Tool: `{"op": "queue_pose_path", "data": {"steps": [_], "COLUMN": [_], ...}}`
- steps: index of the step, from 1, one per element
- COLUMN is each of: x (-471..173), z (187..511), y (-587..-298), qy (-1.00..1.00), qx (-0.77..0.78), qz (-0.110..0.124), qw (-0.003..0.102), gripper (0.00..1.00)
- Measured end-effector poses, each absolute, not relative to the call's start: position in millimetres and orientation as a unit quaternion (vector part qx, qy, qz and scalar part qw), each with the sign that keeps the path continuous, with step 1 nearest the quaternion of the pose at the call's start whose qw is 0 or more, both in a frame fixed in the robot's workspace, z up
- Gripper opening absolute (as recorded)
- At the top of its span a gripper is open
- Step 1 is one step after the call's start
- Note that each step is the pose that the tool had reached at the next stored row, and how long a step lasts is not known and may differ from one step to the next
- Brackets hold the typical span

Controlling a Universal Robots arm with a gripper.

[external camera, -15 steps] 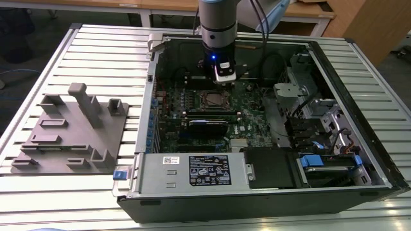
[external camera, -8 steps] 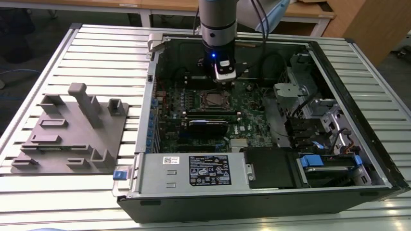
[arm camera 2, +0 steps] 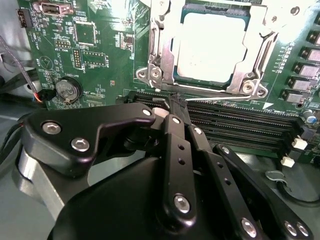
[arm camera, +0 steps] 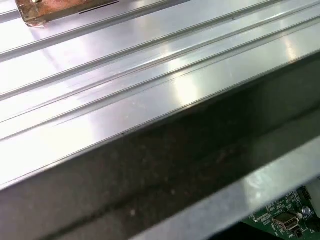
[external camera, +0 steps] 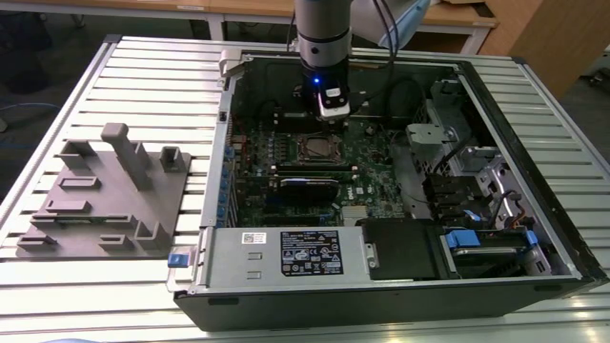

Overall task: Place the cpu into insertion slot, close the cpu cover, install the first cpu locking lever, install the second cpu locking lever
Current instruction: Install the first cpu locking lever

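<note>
Ribbed aluminium worktop (external camera: 153, 78) carried an open black computer case (external camera: 381, 304) lying on its side, with a grey plastic fixture block (external camera: 105, 193) just beside it on the exterior view's left. A grey robot arm (external camera: 322, 28) reached down into the far half of the case, its black claw (external camera: 331, 113) hanging at the far edge of the square, metal-rimmed insertion slot (external camera: 318, 148) on the green motherboard (arm camera 2: 110, 60).

In the second wrist view the flat square cpu with its silver-grey face (arm camera 2: 212, 45) lay seated in the slot, and the thin silver cpu cover (arm camera 2: 161, 45) lay flat around it, framing the chip through its window. So placing and covering looked done, and the work in hand seemed to be a locking lever. A thin silver wire lever (arm camera 2: 215, 96) ran along the socket edge nearest the claw (arm camera 2: 174, 102), whose jaws were drawn together with nothing bulky between them, the tips at or touching the lever's end. Whether that lever was hooked could not be told.

Judging from this, the lever work called for a steady push kept on the slim wire, without slipping onto the long black memory slots (arm camera 2: 235, 125) just beside it
</note>
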State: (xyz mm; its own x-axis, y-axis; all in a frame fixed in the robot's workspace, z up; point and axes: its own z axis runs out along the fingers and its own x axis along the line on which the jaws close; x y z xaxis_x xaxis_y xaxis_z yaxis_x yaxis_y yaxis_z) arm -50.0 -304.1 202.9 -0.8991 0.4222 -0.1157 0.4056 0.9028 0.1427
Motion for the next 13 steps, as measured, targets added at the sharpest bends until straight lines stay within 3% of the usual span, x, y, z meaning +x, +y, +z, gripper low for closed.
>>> {"op": "queue_pose_path", "data": {"steps": [4, 13], "x": [-52.8, -56.7], "z": [202.0, 202.0], "y": [-304.0, -302.1], "qy": [0.972, 0.972], "qx": [0.212, 0.212], "qz": [0.060, 0.061], "qw": [0.081, 0.081], "gripper": [0.11, 0.11]}}
